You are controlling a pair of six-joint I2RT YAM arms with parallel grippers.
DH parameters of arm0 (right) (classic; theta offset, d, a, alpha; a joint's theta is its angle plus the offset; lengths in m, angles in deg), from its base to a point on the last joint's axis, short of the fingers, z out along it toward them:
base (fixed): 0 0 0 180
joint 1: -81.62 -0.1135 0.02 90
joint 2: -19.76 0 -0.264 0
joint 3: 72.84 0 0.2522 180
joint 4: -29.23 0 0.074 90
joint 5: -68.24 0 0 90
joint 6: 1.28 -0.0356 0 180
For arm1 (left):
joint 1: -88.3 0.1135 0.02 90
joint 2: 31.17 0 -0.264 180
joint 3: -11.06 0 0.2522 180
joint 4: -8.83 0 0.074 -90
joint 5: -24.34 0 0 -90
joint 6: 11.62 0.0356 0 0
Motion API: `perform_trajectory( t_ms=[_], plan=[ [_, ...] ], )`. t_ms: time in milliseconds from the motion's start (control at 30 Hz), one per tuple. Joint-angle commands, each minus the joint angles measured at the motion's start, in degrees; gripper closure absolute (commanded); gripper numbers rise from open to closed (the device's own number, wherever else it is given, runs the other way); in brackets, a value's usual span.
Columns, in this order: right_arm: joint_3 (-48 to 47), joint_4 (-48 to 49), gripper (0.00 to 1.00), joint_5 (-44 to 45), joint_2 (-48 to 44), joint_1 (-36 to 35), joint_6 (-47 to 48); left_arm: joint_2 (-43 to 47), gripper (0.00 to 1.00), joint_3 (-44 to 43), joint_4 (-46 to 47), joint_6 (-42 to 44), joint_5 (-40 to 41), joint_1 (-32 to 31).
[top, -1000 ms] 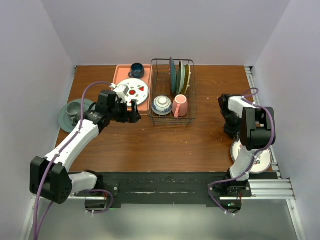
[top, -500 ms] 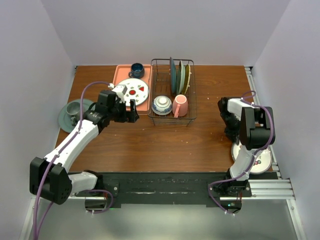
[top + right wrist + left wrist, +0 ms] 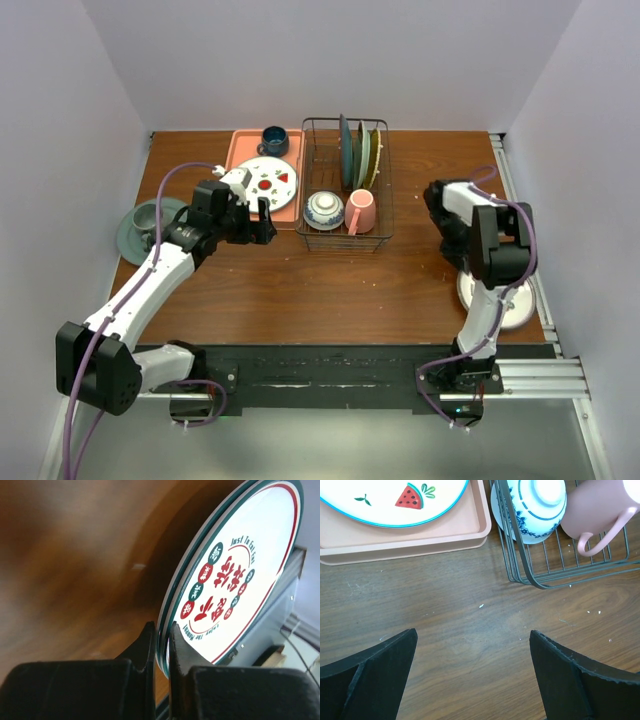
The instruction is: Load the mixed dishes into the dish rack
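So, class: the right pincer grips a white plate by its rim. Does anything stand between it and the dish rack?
Nothing visible does. Only bare table lies between the white plate and the dish rack. Inside, the pink mug and bowl fill the front; plates stand at the back.

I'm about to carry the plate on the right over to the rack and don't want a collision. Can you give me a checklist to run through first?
1. Right hand shut on the plate: ok, the fingers pinch its rim.
2. Plate lifted off the table: cannot tell. It is tilted in the wrist view.
3. Left hand open and holding nothing: ok.
4. Left hand out of the way: ok, it is left of the rack, by the tray.
5. Free slot in the rack: cannot tell. The upright plates stand at the back, with the bowl and the mug in front.
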Motion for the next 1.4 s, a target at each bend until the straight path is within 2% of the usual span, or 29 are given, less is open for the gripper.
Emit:
perform_trajectory(
  t_ms=[0,133,267,467,667,733,800,833,900,1167,1367],
  plan=[
    [-11.22,6.08,1.00,-8.35,4.36,-6.92,-0.97,1.56,0.00,-1.41,0.78,-0.64,0.15,0.07],
    [-20.18,7.30,1.00,-11.33,9.37,-9.91,-0.45,2.35,0.00,-1.33,0.17,-1.08,0.41,0.07],
    [-23.97,12.57,1.00,-14.05,11.65,-10.27,1.40,3.14,0.00,-0.89,-0.19,-1.60,0.68,0.06],
    [-32.76,16.71,1.00,-13.27,17.02,-10.09,5.08,3.05,0.00,-1.24,-0.19,-2.57,-0.81,0.07],
    [-37.33,23.74,1.00,-13.01,20.01,-9.74,10.09,2.88,0.00,-1.50,-0.19,-2.92,-1.43,0.07],
    [-39.44,24.71,0.90,-13.44,20.98,-9.57,11.93,2.44,0.00,-1.68,-0.27,-3.01,-1.78,0.07],
    [-40.24,24.80,0.76,-13.01,20.98,-9.48,12.56,2.09,0.00,-2.03,-0.28,-3.01,-2.22,0.07],
    [-40.42,24.80,0.65,-12.66,20.37,-9.57,12.99,2.00,0.00,-2.20,-0.36,-3.10,-2.31,0.07],
    [-39.11,24.98,0.54,-12.13,18.88,-9.39,13.00,1.65,0.00,-2.38,-0.28,-2.92,-2.40,0.07],
    [-29.01,26.12,0.28,-13.27,3.52,-8.16,8.08,0.86,0.00,-2.82,0.25,-3.01,-3.01,0.07],
    [-15.83,28.66,0.25,-13.89,-8.62,-3.33,2.90,0.94,0.00,-3.35,-0.10,-2.49,-3.10,0.07]
  ],
)
